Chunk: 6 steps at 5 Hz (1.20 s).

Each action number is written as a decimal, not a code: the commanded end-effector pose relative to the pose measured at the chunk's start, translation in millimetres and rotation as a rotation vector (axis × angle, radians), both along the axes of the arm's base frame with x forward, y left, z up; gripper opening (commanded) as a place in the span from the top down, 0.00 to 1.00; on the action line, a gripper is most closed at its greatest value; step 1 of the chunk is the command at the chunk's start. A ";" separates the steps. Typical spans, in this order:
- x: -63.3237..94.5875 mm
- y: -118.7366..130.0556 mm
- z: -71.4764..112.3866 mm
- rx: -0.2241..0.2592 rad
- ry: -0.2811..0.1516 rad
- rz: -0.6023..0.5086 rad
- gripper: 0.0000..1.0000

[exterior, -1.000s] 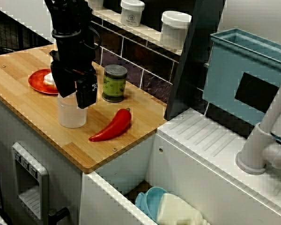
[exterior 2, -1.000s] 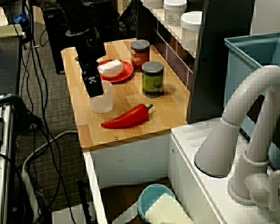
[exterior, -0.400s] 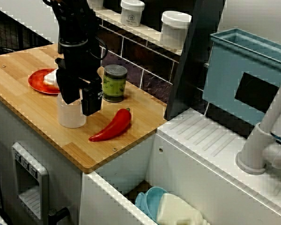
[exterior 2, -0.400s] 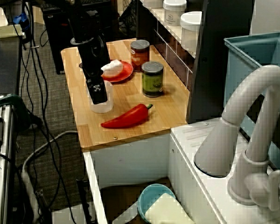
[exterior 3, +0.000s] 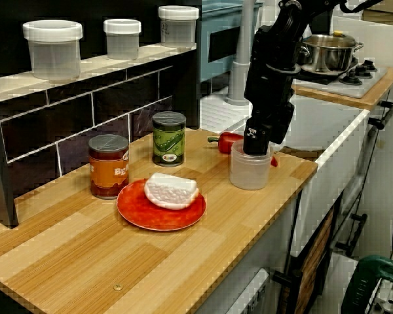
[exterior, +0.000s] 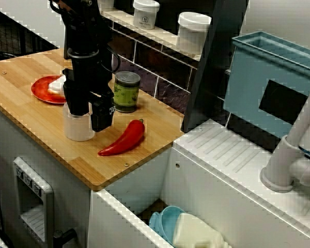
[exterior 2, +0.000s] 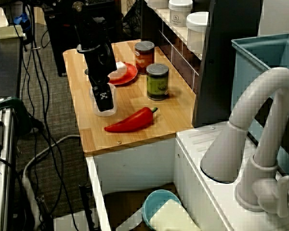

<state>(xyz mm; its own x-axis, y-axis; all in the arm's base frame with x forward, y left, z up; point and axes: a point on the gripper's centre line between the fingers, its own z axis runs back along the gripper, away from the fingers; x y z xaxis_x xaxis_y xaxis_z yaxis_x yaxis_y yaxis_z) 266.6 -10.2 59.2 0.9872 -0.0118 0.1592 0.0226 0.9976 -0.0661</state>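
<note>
Reading the black two-finger pincer (exterior: 89,111) first, I find its fingers spread with nothing clamped between them. One finger hangs at the mouth of the translucent white plastic cup (exterior: 78,129). The other hangs outside the cup's wall, on the side facing the long red pepper (exterior: 123,139). The cup stands upright on the wooden counter (exterior: 20,111), near its front edge. I cannot tell whether either finger touches the wall.

I judge the step in hand to be a pinch on that wall. My procedure:

1. Hold the wrist vertical, as it looks in the view from the shelf end (exterior 3: 255,144).
2. Centre the wall between the fingers and check this in the view from the tap end (exterior 2: 102,98), where the cup (exterior 2: 111,108) shows beside the fingers.
3. Set the fingers deep enough to grip below the rim, without pressing on the cup's floor.
4. Close slowly. The wall looks thin and may flex, and the cup looks light enough to skid or tip.

Clearances: the pepper lies just beside the outer finger. The green-labelled tin can (exterior: 126,92) stands near, behind the arm. The round red plate (exterior 3: 139,219) with its white block (exterior 3: 171,190) and the orange-labelled tin can (exterior 3: 109,165) sit farther along the counter.
</note>
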 end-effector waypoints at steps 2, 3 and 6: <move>10.4 2.0 -1.0 0.016 -0.038 0.001 1.00; 9.2 3.0 -2.4 0.018 -0.034 -0.001 1.00; 10.9 9.7 9.7 0.007 -0.025 -0.002 1.00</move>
<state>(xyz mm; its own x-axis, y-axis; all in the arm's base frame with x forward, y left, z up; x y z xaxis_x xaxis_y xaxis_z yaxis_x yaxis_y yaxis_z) 267.5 -5.5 54.7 0.9915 -0.0184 0.1287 0.0267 0.9977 -0.0630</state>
